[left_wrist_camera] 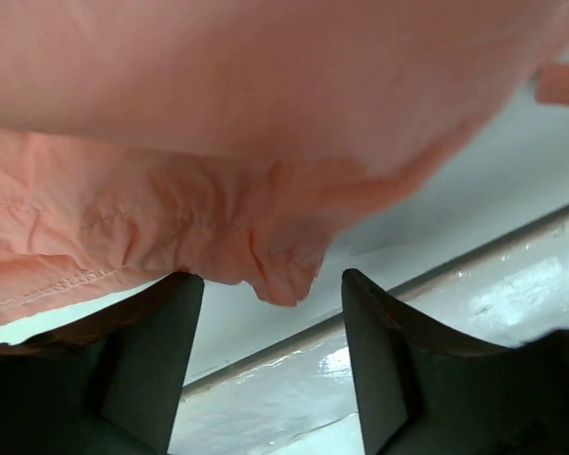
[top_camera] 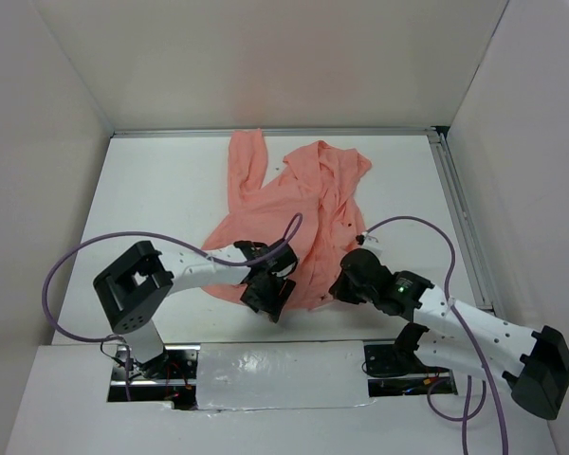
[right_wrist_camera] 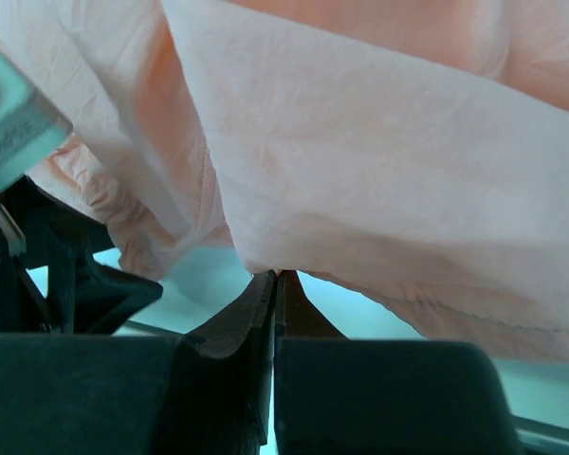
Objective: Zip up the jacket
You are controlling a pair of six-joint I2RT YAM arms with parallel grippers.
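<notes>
At the table front | left gripper spread around a jacket fold | right gripper pinching jacket hem

Jacket salmon-pink, thin, heavily wrinkled; lies crumpled on white table, spread from centre toward 12 o'clock in the top view; one long sleeve stretched toward 12 o'clock, reaching the far edge; body bunched, folds running toward 1 o'clock; near hem on the 6 o'clock side, raised off the surface in wrist views; stitched seam along folded edge; front closure state unclear.
</notes>
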